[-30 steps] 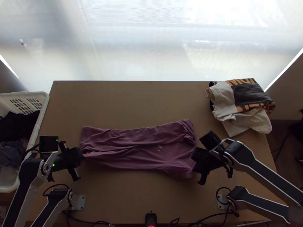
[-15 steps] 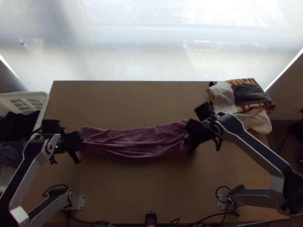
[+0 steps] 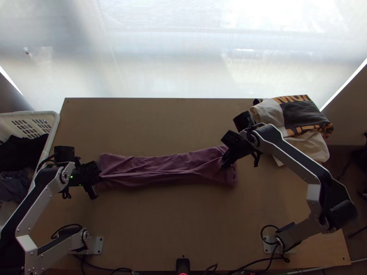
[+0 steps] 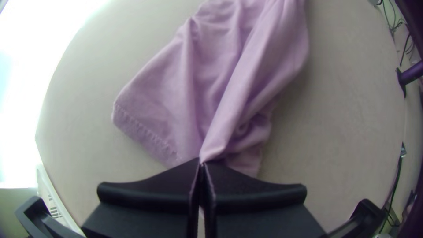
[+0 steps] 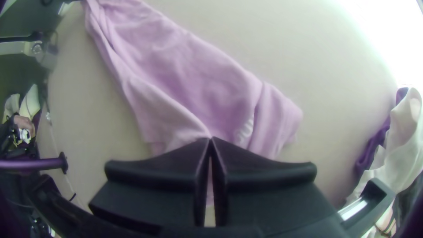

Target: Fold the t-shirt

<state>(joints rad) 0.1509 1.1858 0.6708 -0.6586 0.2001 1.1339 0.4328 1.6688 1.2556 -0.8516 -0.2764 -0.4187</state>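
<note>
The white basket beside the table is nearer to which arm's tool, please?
Left. The left tool grips the purple t-shirt at the end towards the basket; the right tool grips it near the opposite end, much farther from the basket.

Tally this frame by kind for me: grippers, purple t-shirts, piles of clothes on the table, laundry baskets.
Left gripper and right gripper: 2
Purple t-shirt: 1
Pile of clothes: 1
Laundry basket: 1
Total: 5
</note>
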